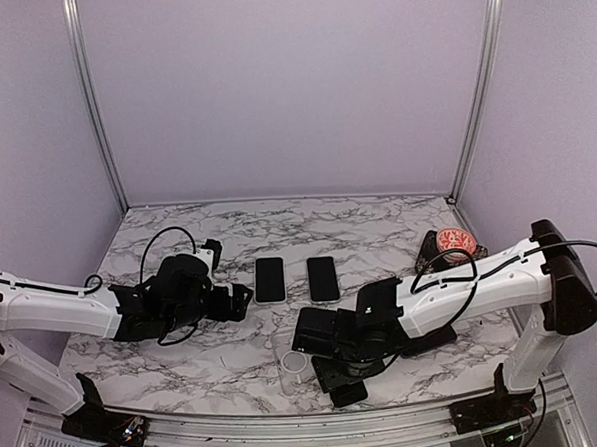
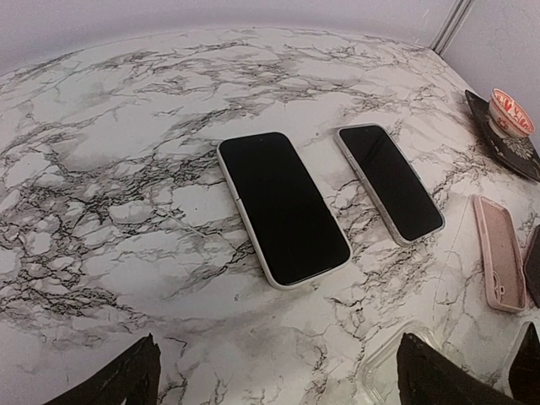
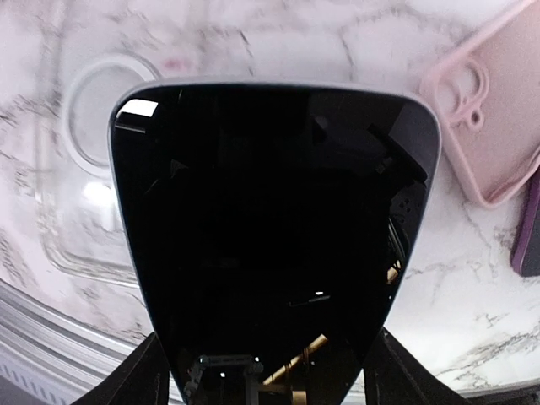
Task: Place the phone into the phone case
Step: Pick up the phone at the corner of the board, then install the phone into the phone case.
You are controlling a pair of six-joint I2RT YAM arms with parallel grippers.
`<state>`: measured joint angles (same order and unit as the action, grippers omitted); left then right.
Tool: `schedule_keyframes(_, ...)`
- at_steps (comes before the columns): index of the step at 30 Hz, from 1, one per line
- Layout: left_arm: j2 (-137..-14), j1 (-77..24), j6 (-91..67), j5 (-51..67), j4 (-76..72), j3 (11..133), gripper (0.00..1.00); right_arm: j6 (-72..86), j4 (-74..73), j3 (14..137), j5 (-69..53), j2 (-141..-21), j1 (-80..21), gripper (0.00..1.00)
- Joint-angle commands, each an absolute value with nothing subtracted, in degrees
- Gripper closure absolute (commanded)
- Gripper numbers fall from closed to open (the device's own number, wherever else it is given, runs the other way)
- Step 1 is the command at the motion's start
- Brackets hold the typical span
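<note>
My right gripper point(image 3: 266, 364) is shut on a black-screened phone point(image 3: 274, 228), with one finger against each long edge. The phone hangs over a clear phone case point(image 3: 76, 219) with a white ring in it, lying flat on the marble near the table's front edge. From above, the held phone point(image 1: 349, 389) sits just right of the clear case point(image 1: 289, 362), below my right gripper point(image 1: 336, 367). My left gripper point(image 2: 278, 375) is open and empty. It sits low over the marble, facing two phones in cases. In the top view my left gripper point(image 1: 238, 302) is left of them.
Two cased phones point(image 2: 283, 207) point(image 2: 390, 181) lie side by side mid-table. A pink case point(image 2: 499, 251) and a dark purple one point(image 3: 527, 236) lie to the right. A red-patterned bowl point(image 1: 454, 242) on a dark plate stands at the back right. The front metal rail point(image 3: 51, 337) is close.
</note>
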<state>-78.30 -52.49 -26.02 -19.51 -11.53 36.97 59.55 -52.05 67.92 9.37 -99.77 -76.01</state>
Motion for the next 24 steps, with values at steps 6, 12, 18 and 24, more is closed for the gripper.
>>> schedule_keyframes(6, -76.59, -52.96, -30.23, -16.94, -14.37, 29.57, 0.01, 56.47, -30.62, 70.71, 35.8, -94.75, -78.77, 0.66)
schedule_keyframes(12, -75.04, -55.95, -33.13, -19.38, -16.84, 24.9, 0.01, 56.39, -18.61, 68.08, 49.34, -97.57, -82.44, 0.7)
schedule_keyframes(18, -72.94, -57.03, -33.76, -21.18, -18.25, 22.41, 0.01, 63.63, -29.26, 73.1, 55.66, -104.82, -87.19, 0.74)
schedule_keyframes(24, -72.1, -57.1, -33.06, -21.8, -18.8, 21.81, 0.01, 57.81, -22.52, 72.97, 52.25, -109.58, -88.02, 0.75)
